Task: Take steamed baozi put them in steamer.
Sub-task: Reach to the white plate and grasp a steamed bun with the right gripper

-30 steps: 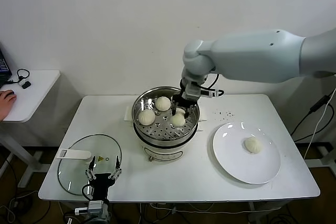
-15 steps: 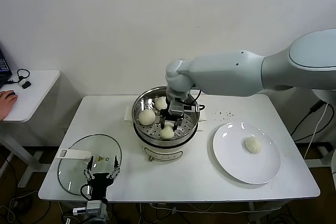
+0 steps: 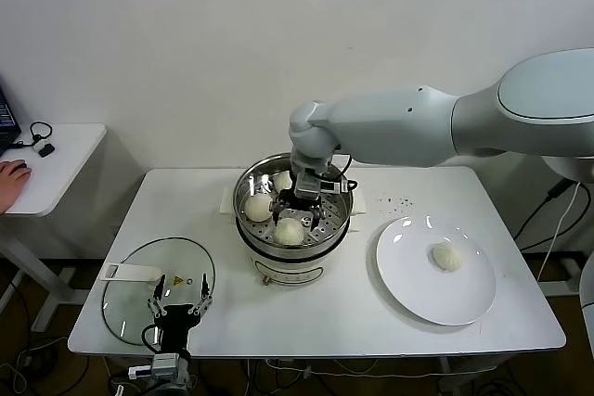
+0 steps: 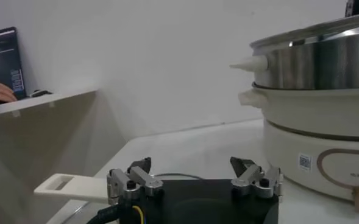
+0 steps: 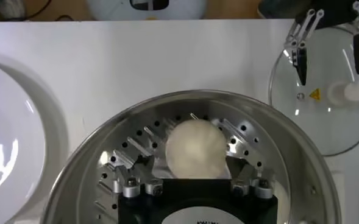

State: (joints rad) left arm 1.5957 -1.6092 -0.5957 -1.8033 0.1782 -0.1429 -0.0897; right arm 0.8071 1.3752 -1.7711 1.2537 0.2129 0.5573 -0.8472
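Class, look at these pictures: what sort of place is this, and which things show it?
Probably a robot test lab, not a kitchen: a steamer on a plain white table, trailing cables, a side desk with someone's hand.

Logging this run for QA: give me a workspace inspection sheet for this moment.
Surface: white table; dark specks near its far right part.
Job's things: steamer mid-table; three baozi in its tray, front one between the right fingers; fourth baozi on the white plate.
Clutter: glass lid with white handle at the table's near-left corner.
Grippers: right gripper inside the steamer, fingers open either side of the front baozi; left gripper parked over the lid's near edge, fingers open, empty.
Cables: black cable at the right table edge; cables on the floor.
Surroundings: white wall; side desk on the left with a person's hand.
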